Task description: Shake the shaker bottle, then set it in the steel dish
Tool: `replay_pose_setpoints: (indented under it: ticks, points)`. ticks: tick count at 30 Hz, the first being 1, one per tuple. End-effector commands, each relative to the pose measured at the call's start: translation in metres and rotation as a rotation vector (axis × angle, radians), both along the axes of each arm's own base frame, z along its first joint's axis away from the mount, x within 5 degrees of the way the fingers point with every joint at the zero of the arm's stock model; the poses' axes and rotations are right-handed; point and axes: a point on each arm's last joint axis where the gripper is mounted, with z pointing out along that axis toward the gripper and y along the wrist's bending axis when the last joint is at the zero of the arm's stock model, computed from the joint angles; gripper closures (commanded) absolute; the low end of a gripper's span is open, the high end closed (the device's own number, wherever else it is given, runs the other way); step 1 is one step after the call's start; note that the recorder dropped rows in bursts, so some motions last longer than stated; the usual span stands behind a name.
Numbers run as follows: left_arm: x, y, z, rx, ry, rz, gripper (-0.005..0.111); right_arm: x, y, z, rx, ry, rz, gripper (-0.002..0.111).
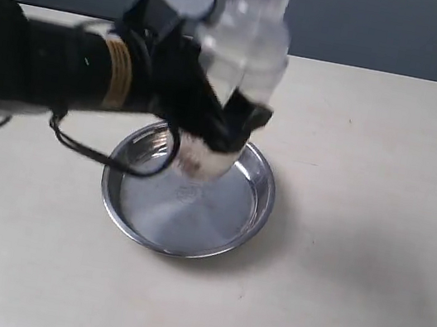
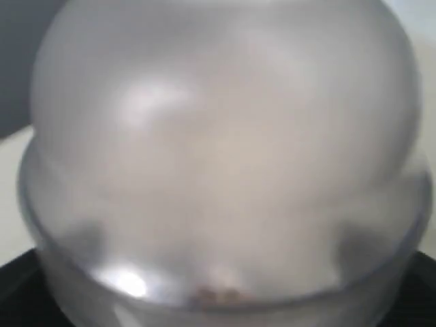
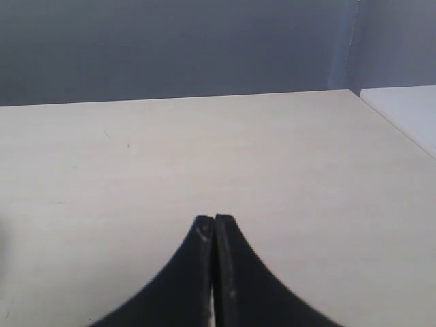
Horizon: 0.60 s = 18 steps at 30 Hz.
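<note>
The shaker bottle (image 1: 242,58) hangs in the air above the steel dish (image 1: 248,210), tilted and motion-blurred, its frosted dome uppermost. My left gripper (image 1: 229,123) is shut on the bottle's lower body, its black fingers (image 1: 247,116) wrapped round it. The left wrist view is filled by the blurred frosted dome of the shaker bottle (image 2: 218,150), with a few brown grains low in it. The round shiny dish rests on the pale table under the bottle. My right gripper (image 3: 214,219) is shut with nothing in it, over bare table, and does not appear in the exterior view.
The pale wooden table (image 1: 371,155) stretches to the right of the dish. A black cable (image 1: 79,144) loops from the left arm down over the dish's left rim. A grey wall stands behind the table. The table's far corner (image 3: 351,92) shows in the right wrist view.
</note>
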Motion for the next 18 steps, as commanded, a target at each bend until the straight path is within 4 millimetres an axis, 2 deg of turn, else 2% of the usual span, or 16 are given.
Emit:
replay_pose_setpoints:
  ticks: [1, 3, 4, 5, 7, 8, 9, 10, 11, 13, 14, 15, 17, 18]
  points:
    - [0.003, -0.005, -0.055, 0.071, 0.146, -0.01, 0.106, 0.0, 0.0, 0.001, -0.003, -0.016, -0.004, 0.109]
    - [0.003, -0.006, -0.002, -0.009, -0.006, -0.025, 0.106, 0.0, 0.0, 0.001, -0.003, -0.016, -0.004, 0.109]
    - [-0.002, -0.003, 0.043, -0.074, -0.148, -0.049, 0.106, 0.0, 0.0, 0.001, -0.003, -0.016, -0.004, 0.109]
    - [-0.004, -0.001, 0.051, -0.098, -0.16, -0.044, 0.106, 0.0, 0.0, 0.001, -0.003, -0.016, -0.004, 0.109]
    - [-0.001, -0.002, -0.002, -0.029, -0.001, -0.021, 0.106, 0.0, 0.0, 0.001, -0.003, -0.016, -0.004, 0.109]
    - [0.004, -0.005, -0.044, 0.062, 0.114, -0.01, 0.106, 0.0, 0.0, 0.001, -0.003, -0.016, -0.004, 0.109]
    - [0.005, -0.005, -0.045, 0.074, 0.119, -0.001, 0.106, 0.0, 0.0, 0.001, -0.003, -0.016, -0.004, 0.109]
    - [0.004, -0.006, -0.033, 0.048, 0.086, -0.006, 0.106, 0.0, 0.0, 0.001, -0.003, -0.016, -0.004, 0.109]
    - [0.002, -0.006, -0.014, 0.006, 0.035, -0.019, 0.106, 0.0, 0.0, 0.001, -0.003, -0.016, -0.004, 0.109]
    - [-0.005, -0.006, 0.036, -0.079, -0.136, -0.073, 0.106, 0.0, 0.0, 0.001, -0.003, -0.016, -0.004, 0.109]
    - [-0.007, -0.004, 0.047, -0.103, -0.164, -0.073, 0.106, 0.0, 0.0, 0.001, -0.003, -0.016, -0.004, 0.109]
    - [-0.007, -0.003, 0.045, -0.111, -0.142, -0.056, 0.106, 0.0, 0.0, 0.001, -0.003, -0.016, -0.004, 0.109]
    - [-0.004, -0.004, 0.01, -0.058, -0.027, -0.029, 0.106, 0.0, 0.0, 0.001, -0.003, -0.016, -0.004, 0.109]
    - [-0.003, -0.005, -0.018, -0.006, 0.044, -0.028, 0.106, 0.0, 0.0, 0.001, -0.003, -0.016, -0.004, 0.109]
